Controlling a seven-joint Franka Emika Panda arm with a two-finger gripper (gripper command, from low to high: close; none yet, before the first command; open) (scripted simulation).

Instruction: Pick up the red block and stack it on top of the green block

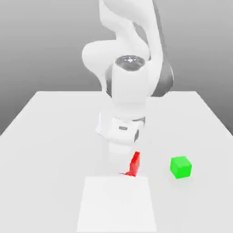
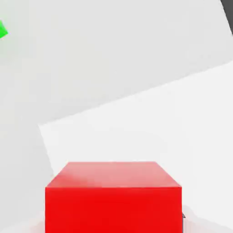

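Down low over the white table (image 1: 45,118), with the arm's (image 1: 129,86) bulk covering most of the red block (image 1: 134,164) in the exterior view. Showing just a red sliver at the hand's lower edge, on the exterior view's right side of the wrist, right at the far edge of a brighter white square patch (image 1: 117,205) on the tabletop. Looming large and close in the hand view, red block (image 2: 113,196) face-on and top surface both visible (flat, matte, no markings). Cannot tell the finger spread: fingertips hidden behind the hand in the exterior view, and only a dark scrap at the cube's lower corner in the hand view. Cannot tell either whether the red cube sits on the table or is lifted clear of it. Sitting alone on the table, green block (image 1: 180,167) well apart from the red one, toward the exterior view's right. Peeking in as a small green corner (image 2: 2,30) at the hand view's edge.
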